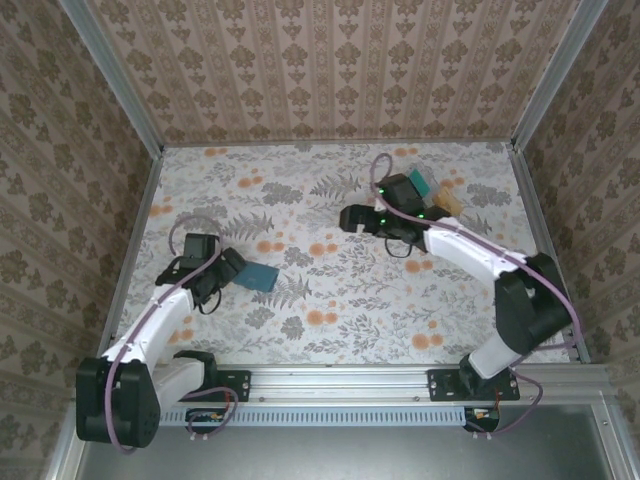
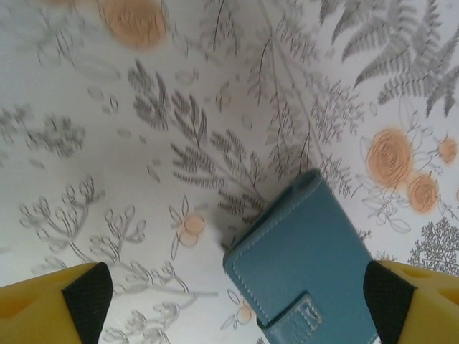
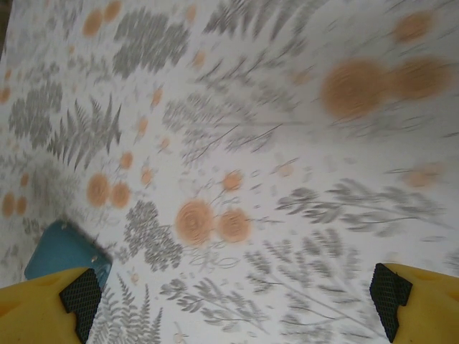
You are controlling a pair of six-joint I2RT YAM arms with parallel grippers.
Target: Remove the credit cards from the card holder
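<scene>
So the wallet is lying flat on the left-middle of the table, folded shut. In the left wrist view you can see the stitched blue cover and the little tab wrapped over the near edge. With it closed like that I can't tell what's tucked inside; no slots on show.

The left gripper is over the wallet's left end. Its fingers are wide apart and the wallet shows between them, way closer to the right-hand pad. Whether it's touching that pad, I can't tell. The other pad is well clear, with bare cloth in the gap.

The right gripper hangs over the middle-back of the table, well apart from the wallet. Its fingers are spread wide too, with just flowery cloth between them. That view is blurry, and the wallet's corner peeks in at lower left.

Loose stuff: a teal card and an orange card sit at the back right, just behind the right arm and partly hidden by it.

Room-wise, the wallet is well off the walls and the near rail. There's plenty of open cloth between the two grippers and across the front right.
</scene>
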